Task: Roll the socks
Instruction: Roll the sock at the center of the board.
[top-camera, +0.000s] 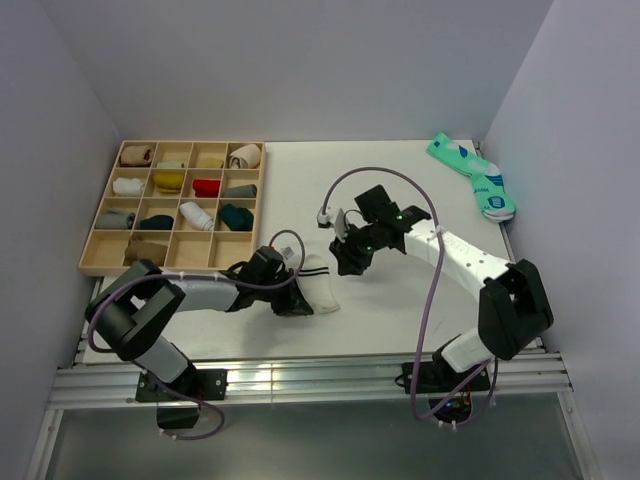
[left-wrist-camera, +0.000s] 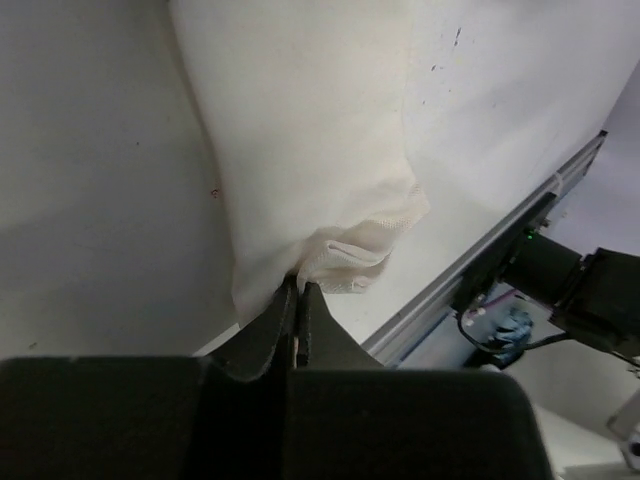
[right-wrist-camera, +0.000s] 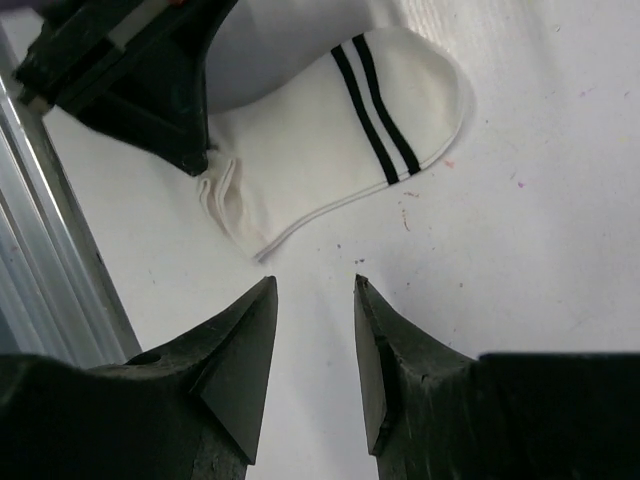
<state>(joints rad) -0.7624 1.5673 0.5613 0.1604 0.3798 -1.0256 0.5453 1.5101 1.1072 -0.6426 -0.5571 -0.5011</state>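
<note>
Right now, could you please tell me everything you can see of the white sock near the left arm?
The white sock is short and of soft knit fabric, with two dark stripes near one end. It lies flat on the table, close to the front edge. Its other end is bunched where the shut left gripper pinches it. Nothing else touches it.

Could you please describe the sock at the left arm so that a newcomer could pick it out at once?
On the white table, look toward the near edge, just right of the wooden compartment tray. There the left pincer pinches a short white fabric sock. Two dark cuff stripes distinguish it from the teal patterned pair in the far right corner.
</note>
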